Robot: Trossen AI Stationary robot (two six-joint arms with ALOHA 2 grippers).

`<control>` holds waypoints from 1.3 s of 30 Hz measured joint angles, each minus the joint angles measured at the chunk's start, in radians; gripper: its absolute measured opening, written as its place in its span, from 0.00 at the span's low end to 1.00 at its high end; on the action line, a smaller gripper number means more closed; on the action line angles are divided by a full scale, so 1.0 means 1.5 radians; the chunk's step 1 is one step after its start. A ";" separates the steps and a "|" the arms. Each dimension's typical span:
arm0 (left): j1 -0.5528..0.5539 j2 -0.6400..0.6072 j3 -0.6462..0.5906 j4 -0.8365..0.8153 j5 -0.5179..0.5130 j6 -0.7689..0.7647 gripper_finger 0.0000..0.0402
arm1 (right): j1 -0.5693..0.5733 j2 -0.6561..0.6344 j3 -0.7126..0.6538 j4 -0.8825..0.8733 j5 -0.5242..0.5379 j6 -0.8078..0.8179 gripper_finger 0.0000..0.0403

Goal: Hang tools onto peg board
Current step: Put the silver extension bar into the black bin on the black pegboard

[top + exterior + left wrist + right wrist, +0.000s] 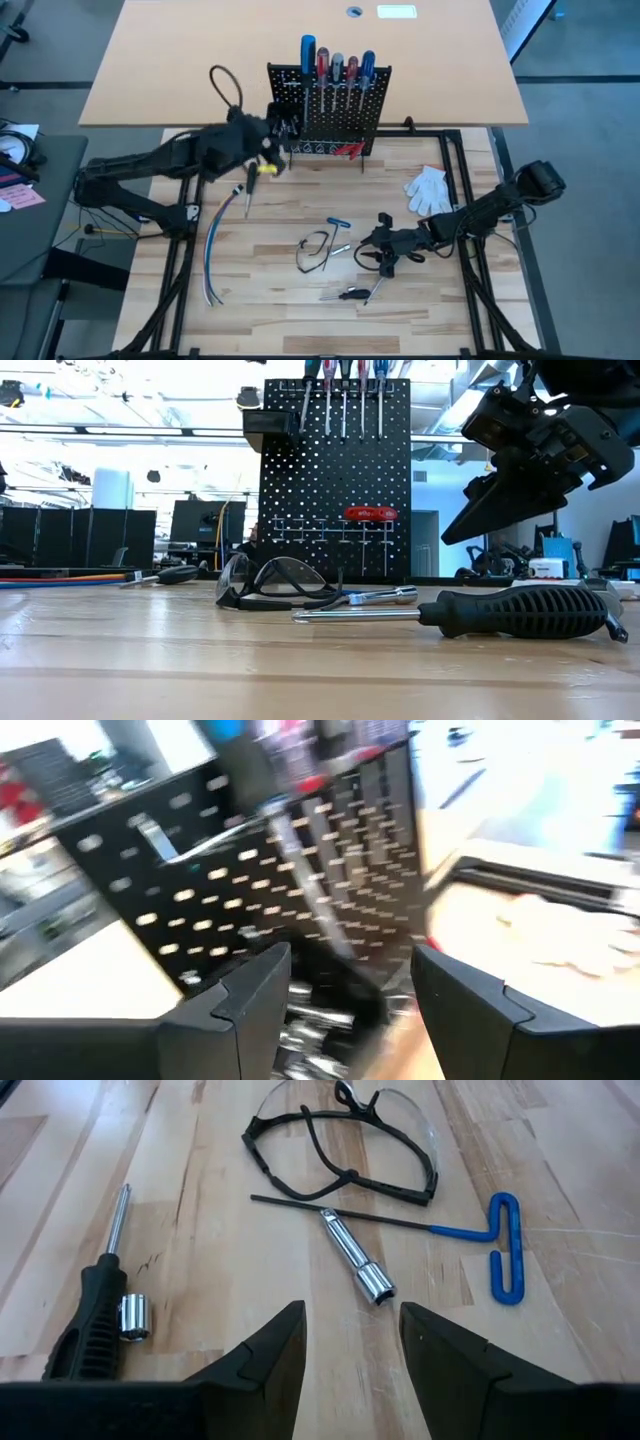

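Hovering right hand (pixel 350 1345) open, empty | silver socket bit (pixel 357 1268) just ahead | left hand (pixel 350 990) open at peg board (pixel 260 870)

Light wooden plank surface (pixel 280 320). Lying directly on it: upright black peg board (pixel 330 110) at the far edge; white glove (pixel 428 188); cable bundle (pixel 213 250); safety glasses (pixel 315 250); blue T-handled hex key (pixel 337 226); silver socket extension (pixel 357 1256); black-handled screwdriver (pixel 352 294); a second screwdriver (pixel 249 195) near the board.

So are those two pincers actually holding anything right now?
No. The right pincer hovers open and empty above the silver socket extension. The left pincer is open at the peg board, nothing between its fingers.
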 joint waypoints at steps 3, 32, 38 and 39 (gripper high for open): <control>-0.071 -0.008 0.000 -0.032 -0.004 -0.004 0.51 | 0.009 0.009 0.000 0.016 0.000 -0.039 0.42; -0.437 0.321 -0.429 0.614 -0.169 -0.062 0.51 | -0.119 0.308 0.072 0.226 -0.202 -0.151 0.33; -0.436 0.406 -0.366 0.697 -0.109 0.112 0.51 | -0.116 0.285 0.071 0.200 -0.205 -0.146 0.15; -0.434 0.417 -0.355 0.699 -0.099 0.125 0.51 | -0.114 0.271 0.070 0.194 -0.208 -0.146 0.15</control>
